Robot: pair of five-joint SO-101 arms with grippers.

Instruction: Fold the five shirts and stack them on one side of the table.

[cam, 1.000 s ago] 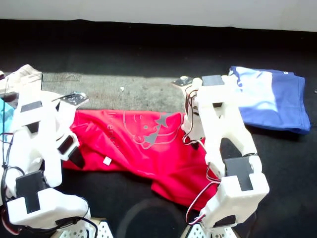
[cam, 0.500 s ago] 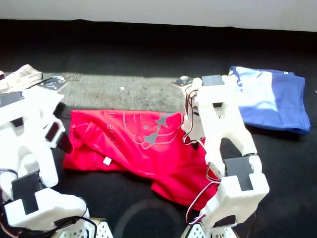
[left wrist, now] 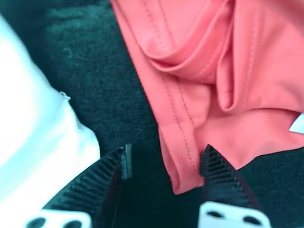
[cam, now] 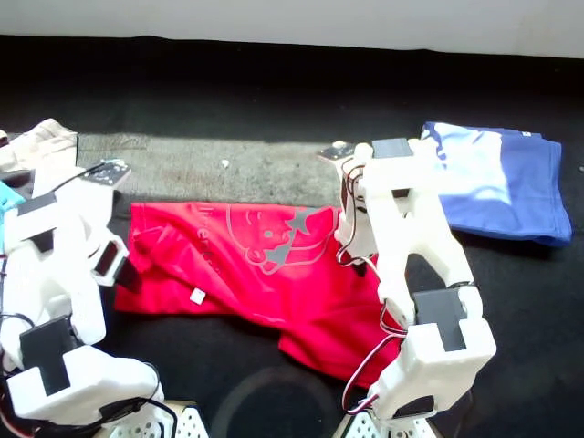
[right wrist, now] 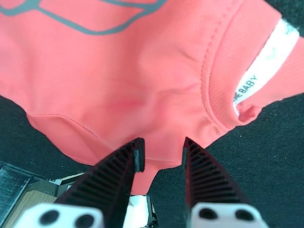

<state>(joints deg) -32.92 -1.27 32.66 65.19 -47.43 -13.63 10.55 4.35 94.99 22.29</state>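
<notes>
We see the red shirt (cam: 265,274) lying spread and rumpled across the middle of the black-covered table (cam: 274,91), its grey cartoon print (cam: 274,242) facing up and a small white tag (cam: 196,295) near its front edge. The left gripper (cam: 119,269) sits at the shirt's outer edge on the left arm's side. In the left wrist view that gripper (left wrist: 166,161) stands wide apart, with the stitched hem of the red shirt (left wrist: 199,71) running down between the two ribbed fingers (left wrist: 216,175), close against one of them, and bare black cloth filling the gap toward the other. Some white fabric (left wrist: 33,133) lies just beside that other finger. The right gripper (cam: 347,239) hangs over the opposite end of the shirt. In the right wrist view it (right wrist: 162,152) is parted only narrowly, its tips over the shirt's edge beside the collar, where a white neck label (right wrist: 270,57) shows. We cannot see fabric pinched in either claw. Well apart, toward the right arm's far side, a folded blue shirt (cam: 497,182) rests on the table. At the left edge a pale garment (cam: 41,141) and a sliver of teal cloth (cam: 7,196) lie close beside the left arm
</notes>
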